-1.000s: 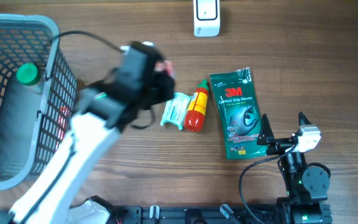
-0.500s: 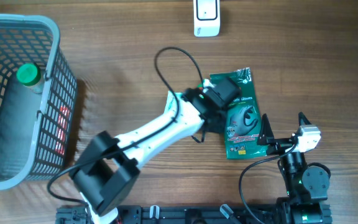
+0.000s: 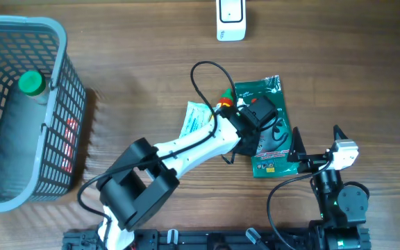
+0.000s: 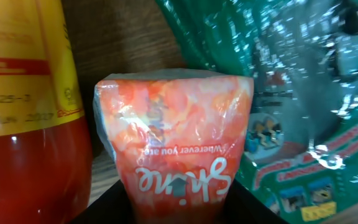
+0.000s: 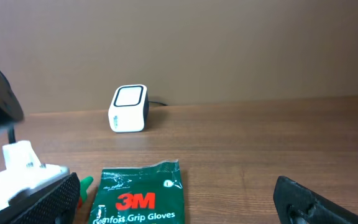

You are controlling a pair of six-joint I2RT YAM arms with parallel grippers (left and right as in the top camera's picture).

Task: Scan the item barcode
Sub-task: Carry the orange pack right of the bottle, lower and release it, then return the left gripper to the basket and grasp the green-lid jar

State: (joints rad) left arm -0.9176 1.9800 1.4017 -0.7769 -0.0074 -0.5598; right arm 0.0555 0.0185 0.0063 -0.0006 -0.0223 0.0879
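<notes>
An orange-pink "Shine" packet (image 4: 173, 137) fills the left wrist view, with my left gripper (image 4: 176, 208) opening around its lower end between the black jaws. From overhead, that gripper (image 3: 254, 114) hangs over the green 3M gloves pack (image 3: 273, 149), beside the red sauce bottle (image 3: 222, 103); the packet itself is hidden there. The white scanner (image 3: 230, 19) stands at the far edge of the table, also visible as the scanner (image 5: 128, 109) in the right wrist view. My right gripper (image 3: 316, 142) stands open at the front right, nothing between its fingers, facing the far edge of the table.
A grey wire basket (image 3: 64, 104) at the left holds a green-capped bottle (image 3: 21, 97). A white-teal sachet (image 3: 196, 118) lies left of the sauce bottle. The left arm's cable (image 3: 203, 73) loops above the items.
My left arm has swung from beside the basket to the right, over the sauce bottle and gloves pack, carrying the packet. The right arm has not moved.
</notes>
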